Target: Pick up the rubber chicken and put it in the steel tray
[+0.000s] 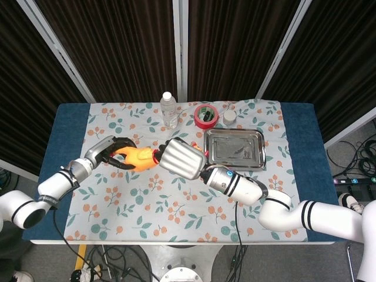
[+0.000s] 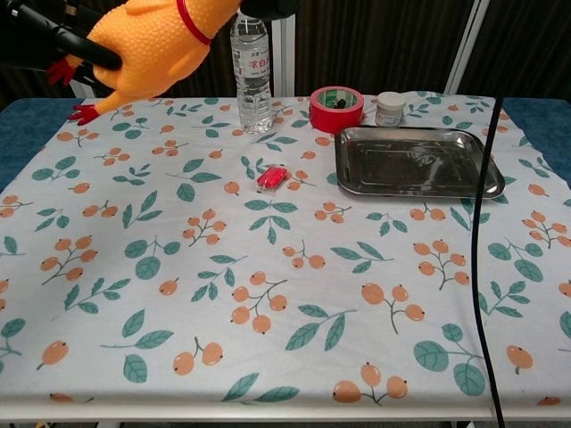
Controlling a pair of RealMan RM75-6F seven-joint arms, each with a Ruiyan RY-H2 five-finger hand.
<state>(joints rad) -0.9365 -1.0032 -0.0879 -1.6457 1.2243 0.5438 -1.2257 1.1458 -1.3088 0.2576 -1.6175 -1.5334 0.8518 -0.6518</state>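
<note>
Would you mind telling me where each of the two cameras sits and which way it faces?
Head view: high above the near table edge, looking steeply down; both arms show, the left hand holding the rubber chicken, the right hand at its head end.
Chest view: low at the near edge, looking forward and down at a slant across the tablecloth; only dark fingers on the chicken show.
Shared: chicken, steel tray, water bottle, red tape roll.
</note>
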